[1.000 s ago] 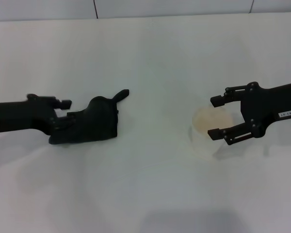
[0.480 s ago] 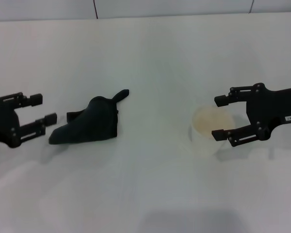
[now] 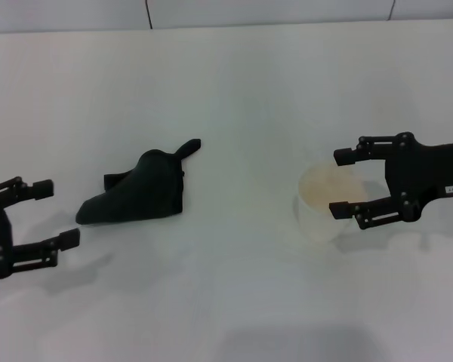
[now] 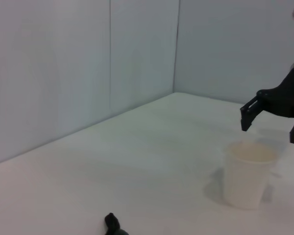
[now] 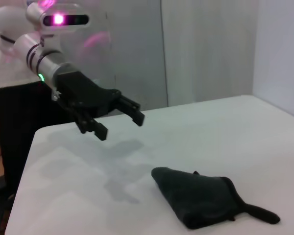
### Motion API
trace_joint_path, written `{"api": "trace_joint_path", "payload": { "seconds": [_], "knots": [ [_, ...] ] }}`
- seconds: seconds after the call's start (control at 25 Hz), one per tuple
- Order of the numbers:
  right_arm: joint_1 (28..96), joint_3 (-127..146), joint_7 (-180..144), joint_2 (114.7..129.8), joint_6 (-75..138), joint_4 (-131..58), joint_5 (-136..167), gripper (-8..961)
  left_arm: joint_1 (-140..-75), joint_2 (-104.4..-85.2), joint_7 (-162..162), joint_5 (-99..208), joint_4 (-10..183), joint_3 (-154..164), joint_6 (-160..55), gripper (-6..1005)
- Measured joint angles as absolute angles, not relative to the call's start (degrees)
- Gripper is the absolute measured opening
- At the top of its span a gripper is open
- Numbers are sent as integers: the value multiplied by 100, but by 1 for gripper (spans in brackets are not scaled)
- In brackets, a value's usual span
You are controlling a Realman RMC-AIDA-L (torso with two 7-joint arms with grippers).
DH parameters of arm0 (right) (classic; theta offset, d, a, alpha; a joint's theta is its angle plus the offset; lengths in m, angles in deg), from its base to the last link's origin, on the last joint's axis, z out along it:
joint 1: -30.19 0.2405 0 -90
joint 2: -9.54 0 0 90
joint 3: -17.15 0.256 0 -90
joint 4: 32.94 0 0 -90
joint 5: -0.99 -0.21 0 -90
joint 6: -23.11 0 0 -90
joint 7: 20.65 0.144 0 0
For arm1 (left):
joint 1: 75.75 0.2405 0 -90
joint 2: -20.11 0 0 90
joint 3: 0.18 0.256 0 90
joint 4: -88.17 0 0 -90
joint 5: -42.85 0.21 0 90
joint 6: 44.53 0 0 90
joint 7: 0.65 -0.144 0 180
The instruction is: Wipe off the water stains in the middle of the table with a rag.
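Left end effector [image 3: 49, 213] open, raised | rag [image 3: 140, 192] apart

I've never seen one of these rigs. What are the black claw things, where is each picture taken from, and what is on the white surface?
The claws are a two-armed robot's grippers. The head view looks down from its head; the other two come from cameras on its wrists, each showing the opposite arm. On the plain white tabletop lie a crumpled black cloth rag and a whitish translucent plastic cup. The left gripper hangs beside the rag, jaws open, holding nothing. The right gripper has its open jaws on either side of the cup's rim, not closed on it. No stain is visible.
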State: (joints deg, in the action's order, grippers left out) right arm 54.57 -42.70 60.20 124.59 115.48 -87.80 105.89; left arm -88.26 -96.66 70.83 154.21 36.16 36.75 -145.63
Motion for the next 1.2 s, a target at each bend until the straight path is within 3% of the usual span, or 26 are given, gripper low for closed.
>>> {"api": "trace_joint_path", "payload": {
  "seconds": [0.72,1.0,1.2],
  "knots": [
    [5259,-4215,5745,12455,11728,-8722,10278,842,-8695,-9218,6600,15463,4354,3333,-15100,892],
    [5198,-4146,5640,12450,11689,-8704,10190,842,-8801,-9264,6573,15571,4344,3359,-15105,892],
    [5184,-4147,5640,12449,11672,-8659,10188,842,-9133,-9426,6613,15968,4329,3362,-14916,892]
  ]
}}
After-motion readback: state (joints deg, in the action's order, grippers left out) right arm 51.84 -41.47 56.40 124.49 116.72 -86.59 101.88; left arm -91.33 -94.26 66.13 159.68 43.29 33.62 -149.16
